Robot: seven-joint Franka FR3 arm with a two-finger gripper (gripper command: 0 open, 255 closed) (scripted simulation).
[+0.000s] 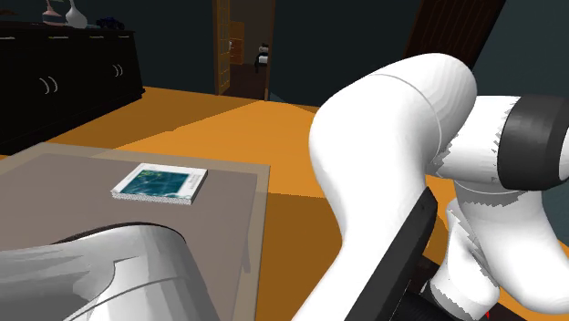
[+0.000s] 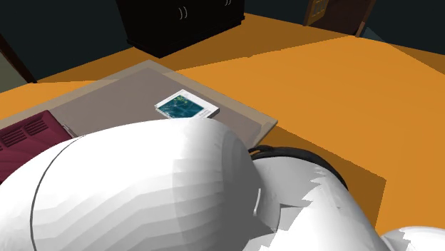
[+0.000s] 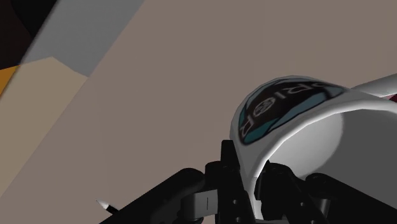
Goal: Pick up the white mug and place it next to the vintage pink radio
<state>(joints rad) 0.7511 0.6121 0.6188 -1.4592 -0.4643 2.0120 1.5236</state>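
Observation:
In the wrist view the white mug point(image 3: 299, 121), with a round teal and black emblem on its side, sits right at my gripper point(image 3: 251, 173). The black fingers point(image 3: 230, 167) stand on either side of the mug's wall and clasp it, so the gripper is shut on the mug. The mug is over the grey table top point(image 3: 159, 95). A dark maroon boxy thing with a grille, the radio point(image 2: 28, 132), lies at the table's left end in the second exterior view. The white arm point(image 2: 142, 192) hides the hand and mug in both exterior views.
A book with a teal cover point(image 1: 160, 183) point(image 2: 185, 108) lies on the grey table point(image 1: 64, 173) near its far edge. A black cabinet point(image 1: 55, 82) stands beyond on the orange floor point(image 2: 342, 85). An open doorway point(image 1: 242, 46) shows at the back.

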